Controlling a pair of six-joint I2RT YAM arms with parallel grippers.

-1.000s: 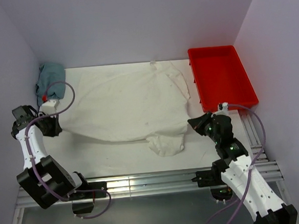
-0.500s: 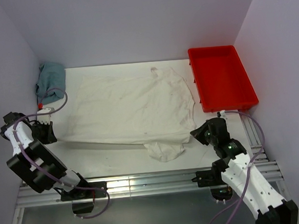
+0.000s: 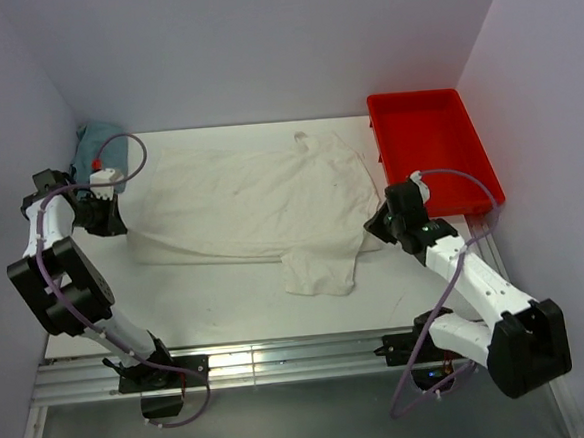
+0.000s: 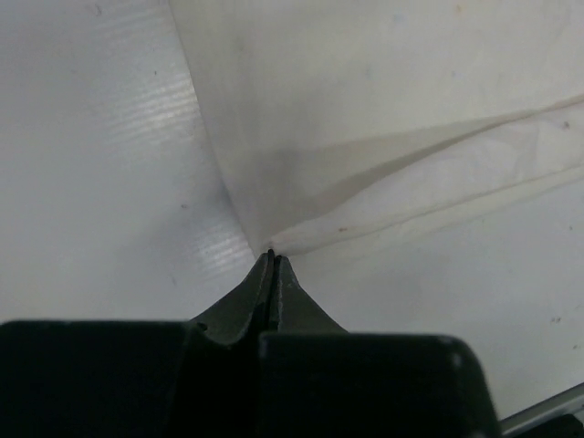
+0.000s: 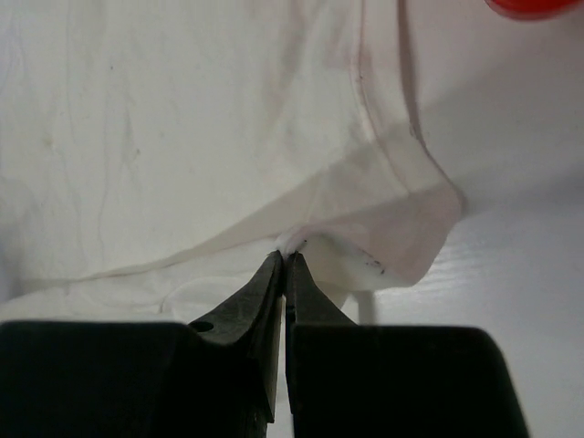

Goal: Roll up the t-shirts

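One cream-white t-shirt [image 3: 260, 196] spread on the bench [image 3: 208, 305] with its near edge lifted, long axis left to right, sleeve end toward the red tray [image 3: 432, 149], one sleeve trailing nearward. Left tool [image 4: 272, 257] pinched shut on its left corner; right tool [image 5: 285, 254] clamped on its right edge. Far sleeve bunched, hard to make out. Teal cloth [image 3: 99, 144] partly behind the left arm's cable.

T-shirt [image 5: 182, 109] edge hidden between jaws
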